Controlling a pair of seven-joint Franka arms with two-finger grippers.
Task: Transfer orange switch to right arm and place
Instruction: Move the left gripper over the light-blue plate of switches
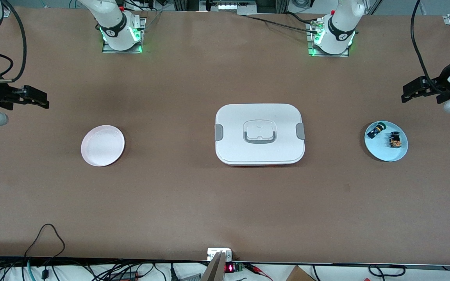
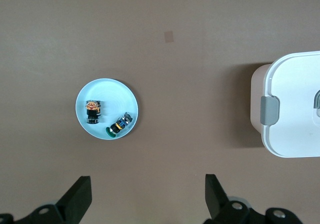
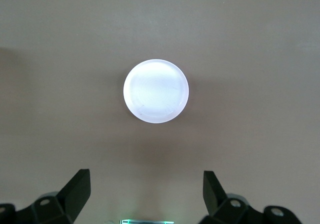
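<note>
The orange switch (image 1: 395, 139) is a tiny black part with amber pieces. It lies on a light blue plate (image 1: 385, 153) toward the left arm's end of the table, beside a small black part with a green cap (image 1: 375, 130). In the left wrist view the orange switch (image 2: 93, 111) and the blue plate (image 2: 112, 93) show well clear of the fingers. My left gripper (image 1: 406, 93) hangs open and empty over bare table next to that plate; it also shows in its wrist view (image 2: 147, 184). My right gripper (image 1: 44, 100) hangs open and empty at the right arm's end, also seen in the right wrist view (image 3: 145, 179).
An empty pale pink plate (image 1: 102, 145) lies toward the right arm's end and shows in the right wrist view (image 3: 156, 91). A shut white box with grey latches and a handle (image 1: 259, 134) stands mid-table; its end shows in the left wrist view (image 2: 292, 111).
</note>
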